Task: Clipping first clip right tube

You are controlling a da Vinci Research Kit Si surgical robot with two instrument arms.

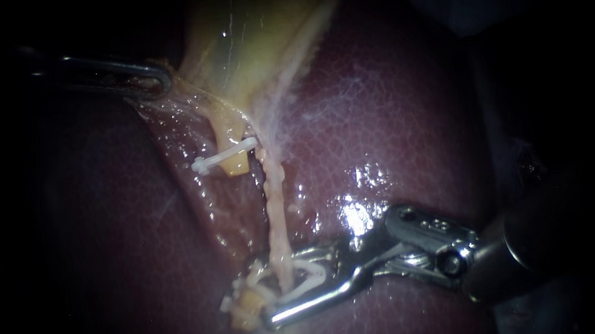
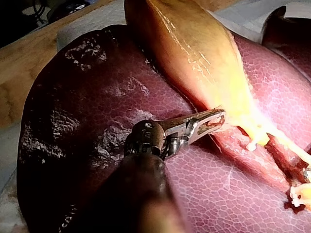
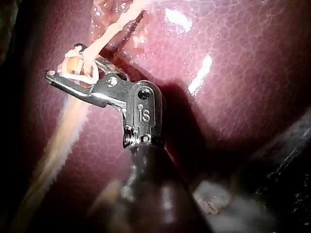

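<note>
The right tube (image 1: 274,207) is a thin pale strand running down over the liver (image 1: 388,117) from the yellow gallbladder (image 1: 253,43). My right instrument (image 1: 270,290) comes in from the right. Its jaws stand to either side of this tube's lower end, holding a white clip (image 1: 309,280) that straddles it. The right wrist view shows the same: instrument (image 3: 65,63), clip (image 3: 77,74), tube (image 3: 109,31). My left instrument (image 1: 156,83) is at the upper left, jaws shut on the gallbladder's edge; the left wrist view shows this grip (image 2: 218,119).
Left of the right tube, a short yellow stump carries a white clip (image 1: 223,158). A second cut stump with white clips (image 1: 246,306) lies just left of my right jaws. Wet, glistening liver fills the field. A wooden bench (image 2: 19,73) lies beyond the liver.
</note>
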